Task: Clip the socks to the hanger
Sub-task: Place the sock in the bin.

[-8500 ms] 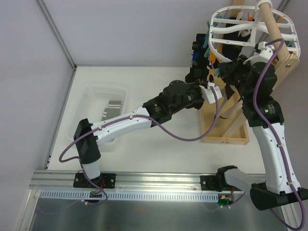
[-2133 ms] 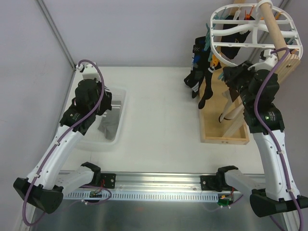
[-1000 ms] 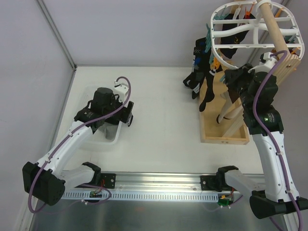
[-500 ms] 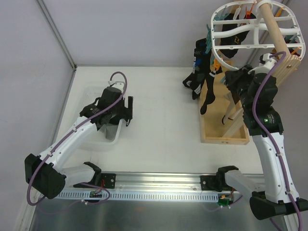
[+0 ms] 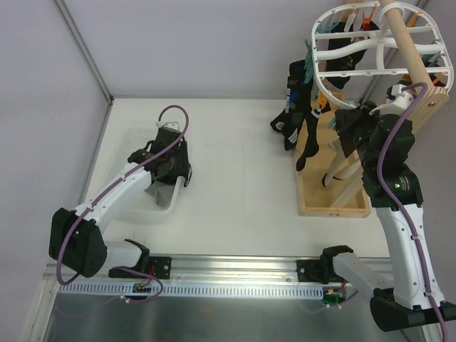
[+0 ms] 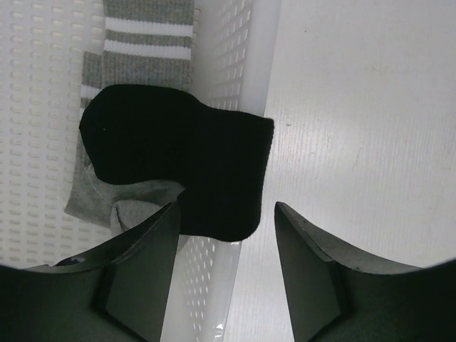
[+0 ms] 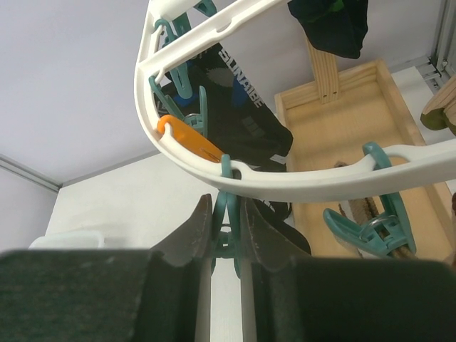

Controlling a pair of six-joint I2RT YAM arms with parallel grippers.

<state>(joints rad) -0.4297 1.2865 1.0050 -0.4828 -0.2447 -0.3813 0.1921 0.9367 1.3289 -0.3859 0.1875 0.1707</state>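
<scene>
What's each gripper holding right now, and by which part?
Right gripper pinches a teal peg by its upper end, under the hanger rim. Left gripper holds nothing; open jaws straddle the black sock.

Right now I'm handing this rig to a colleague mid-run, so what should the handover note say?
Left gripper: open, fingers either side of the black sock draped over the wall of the basket; not gripped yet.
Right gripper: shut on a teal peg under the rim of the hanger.
Done: several black socks hang from the hanger's pegs.
Left: the black sock and the grey striped sock lying in the basket are not yet clipped.
</scene>
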